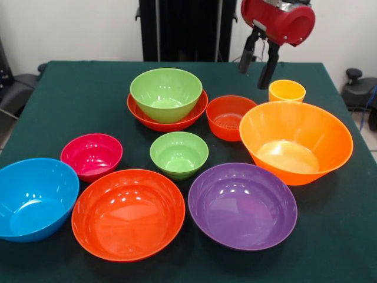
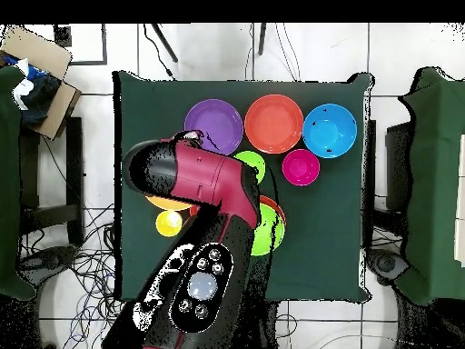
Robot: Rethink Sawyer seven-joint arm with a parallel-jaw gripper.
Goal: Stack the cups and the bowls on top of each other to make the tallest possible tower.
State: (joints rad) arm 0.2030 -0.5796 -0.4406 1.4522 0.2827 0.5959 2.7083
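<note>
Bowls of glossy round plastic sit mouth-up across the dark green cloth-covered surface [image 1: 330,236], each with its axis vertical and its smooth, shiny inside open to the ceiling. Toward the far middle, a medium lime green bowl [image 1: 166,94] nests inside a wide, shallow red-orange bowl [image 1: 141,113], the pair forming a low tower of two. Just right of it stands a small red-orange bowl [image 1: 231,117] with faint rings in its floor, and beside that a large orange bowl [image 1: 296,141] with steep flaring walls. Behind the large orange bowl, a small yellow-orange plastic cup [image 1: 287,91] stands upright, widening toward the rim. In the middle rests a small lime green bowl [image 1: 179,154], with a small magenta bowl [image 1: 92,156] to its left. Along the near edge lie a blue bowl [image 1: 35,198], a broad red-orange bowl [image 1: 128,213] and a purple bowl [image 1: 242,205], all wide and rounded. The claw [image 1: 257,66] hangs under the red arm housing above the left side of the large orange bowl, its two dark fingers [image 1: 268,68] pointing down, spread apart and holding nothing. In the overhead view the arm covers much of the surface's middle.
</note>
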